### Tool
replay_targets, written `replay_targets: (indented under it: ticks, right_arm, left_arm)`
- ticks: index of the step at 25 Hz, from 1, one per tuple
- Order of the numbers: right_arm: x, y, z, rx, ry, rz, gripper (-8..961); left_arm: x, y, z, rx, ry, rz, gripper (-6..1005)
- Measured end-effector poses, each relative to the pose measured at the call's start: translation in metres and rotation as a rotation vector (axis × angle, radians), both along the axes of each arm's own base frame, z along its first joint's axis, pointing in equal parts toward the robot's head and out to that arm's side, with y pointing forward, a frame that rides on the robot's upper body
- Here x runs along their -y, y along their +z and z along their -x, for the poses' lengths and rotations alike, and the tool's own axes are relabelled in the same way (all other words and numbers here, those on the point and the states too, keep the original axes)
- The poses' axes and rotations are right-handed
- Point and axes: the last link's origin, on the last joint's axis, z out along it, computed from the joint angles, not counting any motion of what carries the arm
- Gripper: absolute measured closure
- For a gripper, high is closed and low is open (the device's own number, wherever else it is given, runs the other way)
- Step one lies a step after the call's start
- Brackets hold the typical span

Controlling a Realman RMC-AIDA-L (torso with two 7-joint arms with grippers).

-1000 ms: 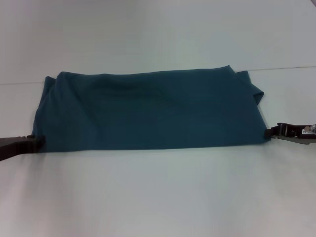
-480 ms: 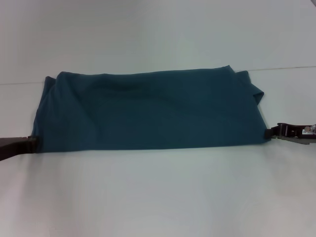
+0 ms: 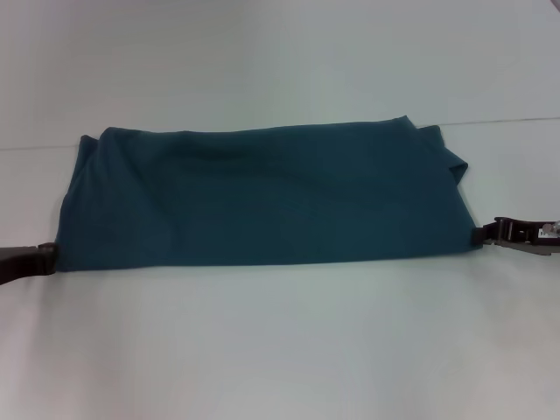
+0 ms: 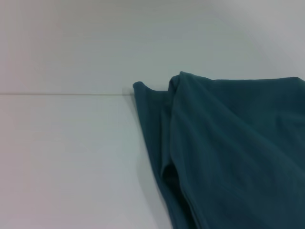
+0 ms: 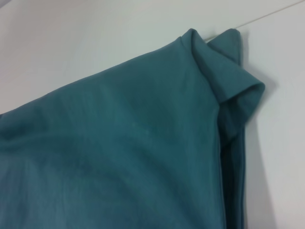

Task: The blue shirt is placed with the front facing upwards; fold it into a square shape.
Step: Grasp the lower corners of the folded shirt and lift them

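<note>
The blue shirt [image 3: 262,197] lies folded into a long teal band across the white table, with no print or collar showing. Its right end has a small folded-over flap [image 3: 446,157]. My left gripper [image 3: 48,255] sits low at the shirt's near left corner, at the cloth's edge. My right gripper [image 3: 481,234] is at the near right corner, touching the hem. The left wrist view shows the layered left end of the shirt [image 4: 228,143]. The right wrist view shows the right end of the shirt [image 5: 119,143] with its flap.
The white table [image 3: 280,350] spreads in front of and behind the shirt. A thin seam [image 3: 507,121] runs across it behind the shirt's far edge.
My left gripper has shifted slightly left and closed at the shirt's near left corner. The right gripper has stayed still. The shirt has stayed put.
</note>
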Motion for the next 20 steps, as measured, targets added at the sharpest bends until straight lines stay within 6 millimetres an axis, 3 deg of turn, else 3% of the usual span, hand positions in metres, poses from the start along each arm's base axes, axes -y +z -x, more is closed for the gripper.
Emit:
replay_targets:
  ticks: [10,20]
  right_arm:
    - [0.001,0.001,-0.001,0.003,0.0,0.0,930]
    - [0.017,0.012,-0.013,-0.025,0.021,-0.004,927]
  left_arm:
    - [0.004,0.006,-0.002,0.016,-0.007,0.025,999]
    - [0.011,0.012,-0.001,0.019,-0.001,0.065,999]
